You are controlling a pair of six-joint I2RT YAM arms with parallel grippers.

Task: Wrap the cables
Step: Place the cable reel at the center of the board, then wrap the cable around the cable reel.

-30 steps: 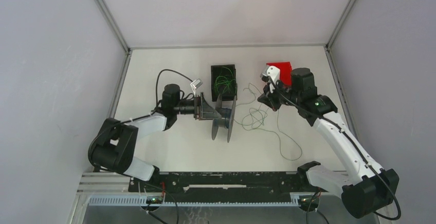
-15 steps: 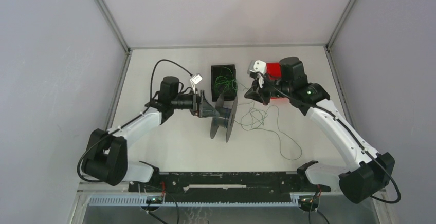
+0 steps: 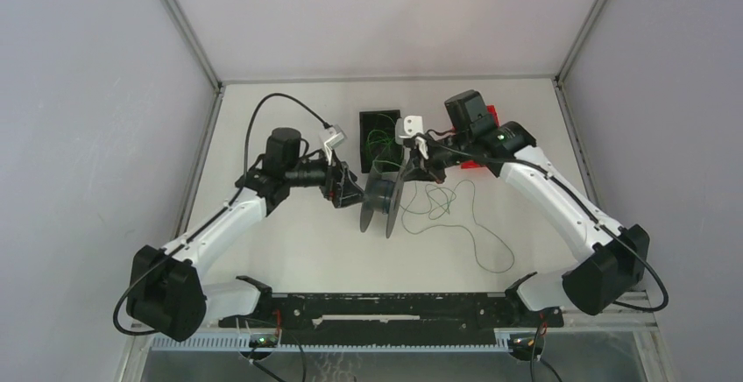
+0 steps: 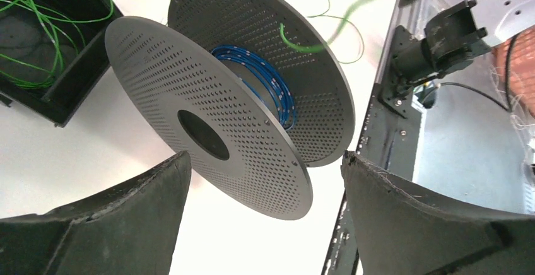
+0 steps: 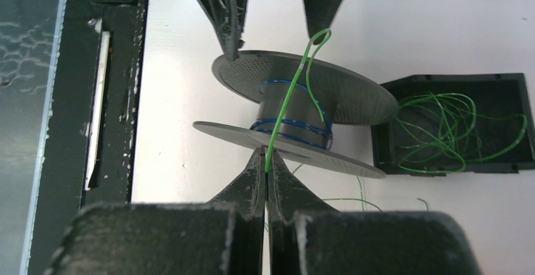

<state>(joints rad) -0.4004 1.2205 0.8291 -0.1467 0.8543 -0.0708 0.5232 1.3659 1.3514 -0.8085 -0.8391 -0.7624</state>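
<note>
At the middle of the white table [image 3: 289,251], a perforated black reel [image 3: 383,200] stands on edge, blue wire [image 4: 265,79] wound on its core. The left gripper [image 3: 352,191], at the reel's 9 o'clock, spreads its jaws wide beside one flange, gripping nothing. The right gripper [image 5: 265,175], at 1 o'clock, is clenched on a green cable [image 5: 287,101] arching across the core. More cables [image 3: 442,202] lie looped at 3 o'clock, others in a black box [image 3: 364,128] at 12.

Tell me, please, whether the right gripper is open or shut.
Shut: the right gripper pinches a green cable between touching fingers, near the spool.
</note>
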